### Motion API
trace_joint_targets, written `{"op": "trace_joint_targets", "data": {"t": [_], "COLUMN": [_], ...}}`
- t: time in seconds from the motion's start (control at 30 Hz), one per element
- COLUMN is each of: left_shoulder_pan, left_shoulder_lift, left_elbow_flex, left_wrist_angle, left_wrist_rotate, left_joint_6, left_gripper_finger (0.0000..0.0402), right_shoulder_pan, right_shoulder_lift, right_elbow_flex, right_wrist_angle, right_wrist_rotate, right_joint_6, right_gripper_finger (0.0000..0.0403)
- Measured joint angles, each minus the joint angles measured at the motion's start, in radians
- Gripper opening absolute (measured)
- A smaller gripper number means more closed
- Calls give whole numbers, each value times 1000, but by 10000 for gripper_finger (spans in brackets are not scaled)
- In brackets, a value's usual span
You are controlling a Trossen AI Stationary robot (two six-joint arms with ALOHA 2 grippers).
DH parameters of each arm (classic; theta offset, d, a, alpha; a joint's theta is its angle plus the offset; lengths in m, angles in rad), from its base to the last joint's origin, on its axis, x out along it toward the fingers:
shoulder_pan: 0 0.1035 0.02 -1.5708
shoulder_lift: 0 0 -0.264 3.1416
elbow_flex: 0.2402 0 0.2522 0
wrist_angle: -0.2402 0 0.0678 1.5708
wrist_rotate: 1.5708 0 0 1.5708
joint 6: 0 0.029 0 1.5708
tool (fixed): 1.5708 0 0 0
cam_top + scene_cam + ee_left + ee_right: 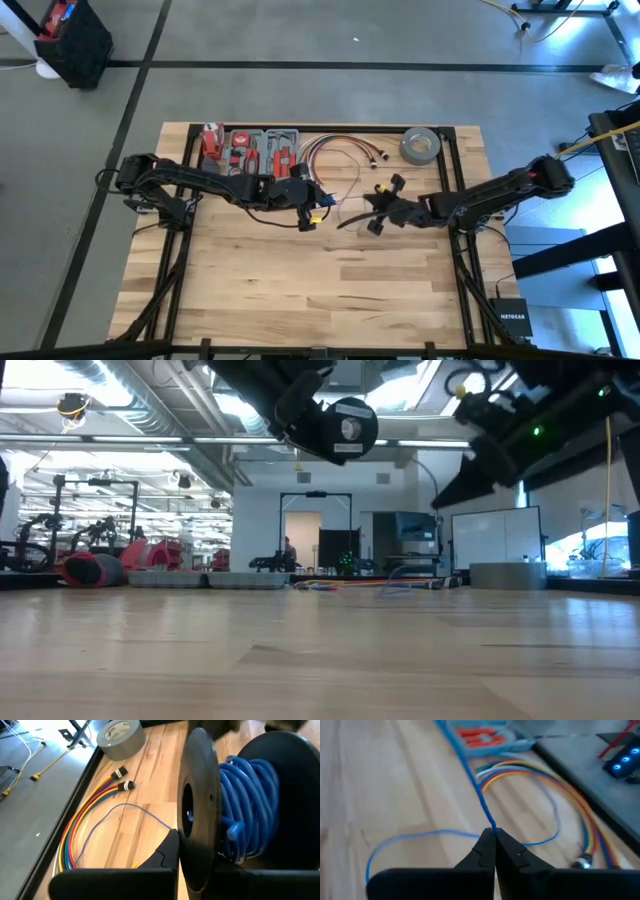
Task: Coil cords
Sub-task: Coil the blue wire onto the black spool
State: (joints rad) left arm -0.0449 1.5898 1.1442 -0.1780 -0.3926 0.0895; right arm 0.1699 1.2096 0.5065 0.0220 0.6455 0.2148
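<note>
On the wooden tabletop [300, 270], the right hand [492, 836] hovers near the middle, fingers pressed together pinching the thin blue wire [470, 775]. The left hand [310, 205], fingers pressed together, holds a black spool [200, 810] wound with that wire just beside it.

**Blue wire, half wound**

Thin blue wire [470, 770] runs taut up off the table, the rest lying in a loose loop on the wood. Blue turns already sit wrapped on a black spool [200, 805].
</note>
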Motion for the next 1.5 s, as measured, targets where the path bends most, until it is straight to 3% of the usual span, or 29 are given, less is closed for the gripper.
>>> {"op": "trace_joint_targets", "data": {"t": [0.23,0.4,0.73,1.13,1.5], "left_shoulder_pan": [0,25,75,74,26], "left_shoulder_lift": [0,16,70,95,40], "left_elbow_flex": [0,0,-1,-2,-1], "left_wrist_angle": [10,10,91,160,173], "left_wrist_rotate": [0,0,-1,1,0], "left_joint_6": [0,-25,-75,-73,-56], "left_gripper_finger": [0,0,0,0,0], "right_shoulder_pan": [0,0,0,0,0], "right_shoulder_lift": [-102,-110,45,260,275], "right_elbow_flex": [0,17,27,218,235], "right_wrist_angle": [3,163,566,526,372], "right_wrist_rotate": [10,-70,-246,-270,-250], "right_joint_6": [10,-41,-118,-170,-154], "right_gripper_finger": [1,1,1,1,1]}}
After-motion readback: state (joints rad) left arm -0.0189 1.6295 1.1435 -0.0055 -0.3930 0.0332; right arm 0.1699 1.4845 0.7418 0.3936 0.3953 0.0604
